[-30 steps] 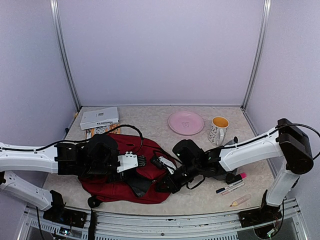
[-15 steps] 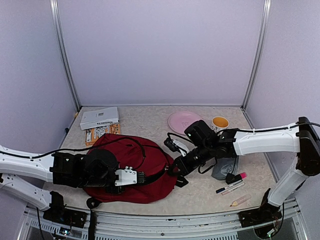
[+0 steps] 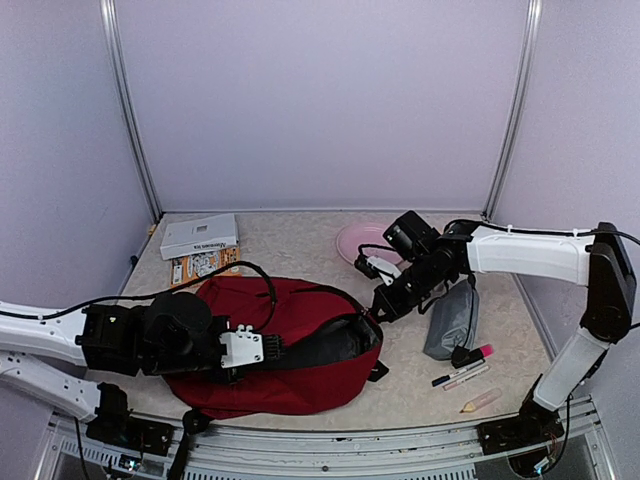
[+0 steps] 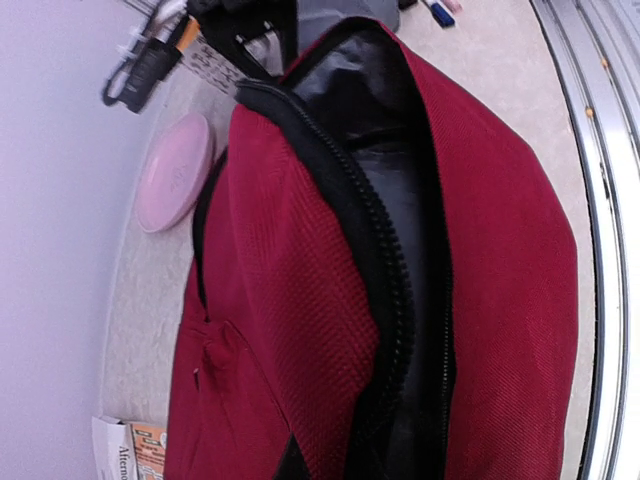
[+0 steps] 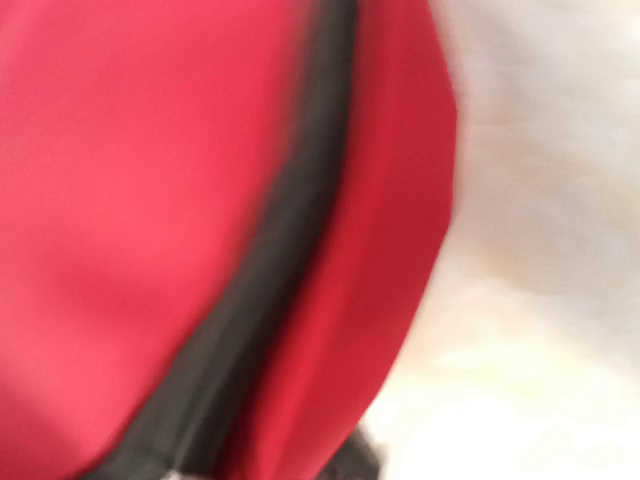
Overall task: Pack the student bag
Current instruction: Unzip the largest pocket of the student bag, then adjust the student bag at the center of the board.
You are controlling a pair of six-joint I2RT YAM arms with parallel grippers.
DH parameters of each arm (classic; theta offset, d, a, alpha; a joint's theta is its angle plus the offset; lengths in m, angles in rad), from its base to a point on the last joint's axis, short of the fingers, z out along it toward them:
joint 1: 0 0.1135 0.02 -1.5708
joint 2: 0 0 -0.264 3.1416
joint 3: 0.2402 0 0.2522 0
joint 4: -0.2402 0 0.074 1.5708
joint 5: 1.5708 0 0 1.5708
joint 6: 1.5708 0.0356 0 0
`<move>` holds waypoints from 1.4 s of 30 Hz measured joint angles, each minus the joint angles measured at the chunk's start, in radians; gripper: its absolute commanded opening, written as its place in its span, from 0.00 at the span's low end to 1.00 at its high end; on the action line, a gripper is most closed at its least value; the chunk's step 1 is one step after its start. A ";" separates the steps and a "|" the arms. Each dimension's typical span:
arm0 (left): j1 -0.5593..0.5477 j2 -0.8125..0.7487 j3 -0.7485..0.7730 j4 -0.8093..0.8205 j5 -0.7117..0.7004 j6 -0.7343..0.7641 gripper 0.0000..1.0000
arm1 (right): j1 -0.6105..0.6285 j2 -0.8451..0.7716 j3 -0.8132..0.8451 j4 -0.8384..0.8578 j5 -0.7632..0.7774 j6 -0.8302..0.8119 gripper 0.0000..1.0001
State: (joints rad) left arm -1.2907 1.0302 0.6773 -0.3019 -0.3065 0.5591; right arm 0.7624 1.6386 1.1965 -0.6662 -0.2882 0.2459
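Note:
The student bag [image 3: 300, 385], dark red with black zip trim, lies on its side at the table's front middle. Its zip mouth [image 3: 325, 347] gapes dark and is stretched between both grippers. My left gripper [image 3: 283, 348] is shut on the mouth's left end. My right gripper [image 3: 381, 306] is shut on the bag's upper right corner. In the left wrist view the bag [image 4: 300, 300] fills the middle of the frame, with the black zip running along the dark lining; my own fingertips just show at the bottom edge. In the right wrist view there is blurred red fabric [image 5: 150, 200] and a black band, with the pale table top on the right.
A grey pouch [image 3: 452, 318] lies right of the bag. Markers [image 3: 460, 376], a pink highlighter [image 3: 478, 353] and a pale stick [image 3: 480, 402] lie front right. A pink plate [image 3: 358, 243] sits behind the right arm. A white box [image 3: 198, 235] and an orange booklet [image 3: 198, 265] are back left.
My right gripper has pulled back and to the right, dragging the bag's right end with it. The bag's mouth has stretched wider. My left arm has slid slightly leftward.

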 measured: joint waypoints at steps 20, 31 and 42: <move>0.443 0.044 0.366 0.192 0.198 0.128 0.00 | 0.068 -0.249 0.193 -0.009 -0.025 -0.040 0.00; 0.588 0.053 0.110 0.182 0.381 0.143 0.82 | 0.249 -0.178 -0.091 0.281 -0.050 0.076 0.00; 0.312 -0.100 0.179 -0.144 0.543 0.027 0.91 | 0.287 -0.084 -0.177 0.437 -0.122 0.138 0.00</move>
State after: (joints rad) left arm -0.9783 0.9306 0.8566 -0.4461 0.2363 0.5865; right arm 1.0492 1.5547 1.0199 -0.2295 -0.4103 0.3840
